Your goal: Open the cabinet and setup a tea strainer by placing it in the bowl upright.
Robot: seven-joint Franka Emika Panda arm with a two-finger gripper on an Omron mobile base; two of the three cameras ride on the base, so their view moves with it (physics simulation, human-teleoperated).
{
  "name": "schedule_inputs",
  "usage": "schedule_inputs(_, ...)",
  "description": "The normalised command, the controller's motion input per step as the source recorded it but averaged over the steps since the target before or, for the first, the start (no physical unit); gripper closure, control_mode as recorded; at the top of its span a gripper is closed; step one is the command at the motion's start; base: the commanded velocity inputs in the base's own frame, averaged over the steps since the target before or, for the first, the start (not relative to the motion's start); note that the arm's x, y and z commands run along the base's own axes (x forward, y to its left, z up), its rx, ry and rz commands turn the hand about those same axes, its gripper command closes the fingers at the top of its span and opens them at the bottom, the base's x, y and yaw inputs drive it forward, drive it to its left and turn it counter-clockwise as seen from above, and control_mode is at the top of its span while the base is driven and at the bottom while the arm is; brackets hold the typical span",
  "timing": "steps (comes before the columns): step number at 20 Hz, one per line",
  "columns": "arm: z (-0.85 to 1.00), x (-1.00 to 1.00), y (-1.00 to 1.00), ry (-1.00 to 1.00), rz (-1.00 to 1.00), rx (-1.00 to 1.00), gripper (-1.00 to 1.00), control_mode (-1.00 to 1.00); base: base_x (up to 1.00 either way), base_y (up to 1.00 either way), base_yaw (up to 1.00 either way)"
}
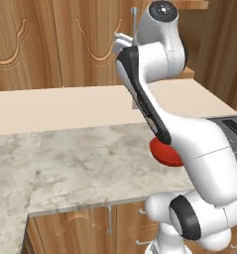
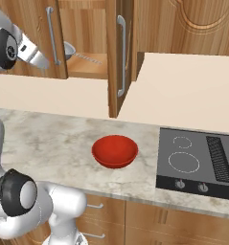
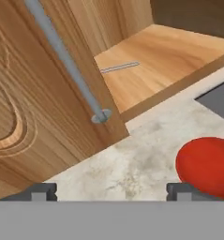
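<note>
Marble counter runs beneath the brown cabinet in the left base view, the arm hiding most of the bowl well below the gripper. From the right base view, the right door hangs open; the tea strainer lies on the shelf just beyond the gripper. Hand view: fingers spread wide, holding nothing, door handle ahead. Opening looks done; next comes reaching in for the strainer.

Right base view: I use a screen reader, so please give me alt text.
A wall cabinet stands open above a marble counter, a metal tea strainer on its shelf. A red bowl sits below, beside a stovetop.
</note>
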Motion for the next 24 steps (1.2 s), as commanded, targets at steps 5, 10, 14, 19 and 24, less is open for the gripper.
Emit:
schedule_inputs(5, -0.15, 0.56, -0.8, 0.19, 0.0, 0.73, -1.0, -1.0, 0.0, 0.0, 0.0)
schedule_inputs(10, -0.02, 0.48, -0.25, 0.15, 0.03, 0.32, -1.0, -1.0, 0.0, 0.0, 0.0)
schedule_inputs(14, 0.01, 0.53, 0.01, 0.04, 0.01, 0.03, -1.0, -1.0, 0.0, 0.0, 0.0)
schedule_inputs(19, 0.0, 0.65, -0.14, 0.14, 0.0, 0.23, -1.0, -1.0, 0.0, 0.0, 0.0)
schedule_inputs(24, 0.0, 0.38, 0.0, 0.0, 0.0, 0.26, -1.0, -1.0, 0.0, 0.0, 0.0)
